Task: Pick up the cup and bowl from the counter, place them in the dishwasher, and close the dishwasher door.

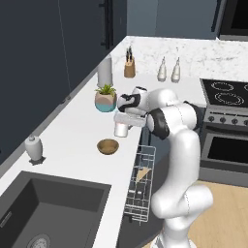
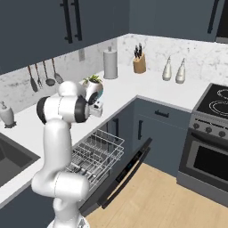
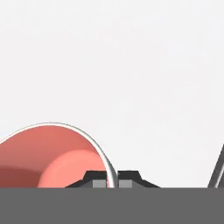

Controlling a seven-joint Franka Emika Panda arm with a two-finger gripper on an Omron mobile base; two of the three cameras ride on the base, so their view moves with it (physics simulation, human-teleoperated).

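Tool: fingers pinched onto the rim of the cup, one tip inside and one outside the wall; only the tips show in the hand view, their lower parts cut off at the picture's bottom. In the left base view the white hand covers the cup's top.

Cup: upright on the counter, near its front edge, between the plant pot and the bowl. Salmon-red inside, seen from above in the hand view; nothing visible in it. In the right base view the arm hides it.

Bowl: tan, on the counter just beside the cup toward the sink, close to the front edge. Appears to hold nothing.

Dishwasher: under the counter below the cup, dishwasher door let down partway, white wire rack drawn out over it. Contents of the rack hard to make out; a pale shape shows among the wires in the left base view.

Open room: bare white counter behind the cup and bowl toward the wall; wooden floor clear beside the door.
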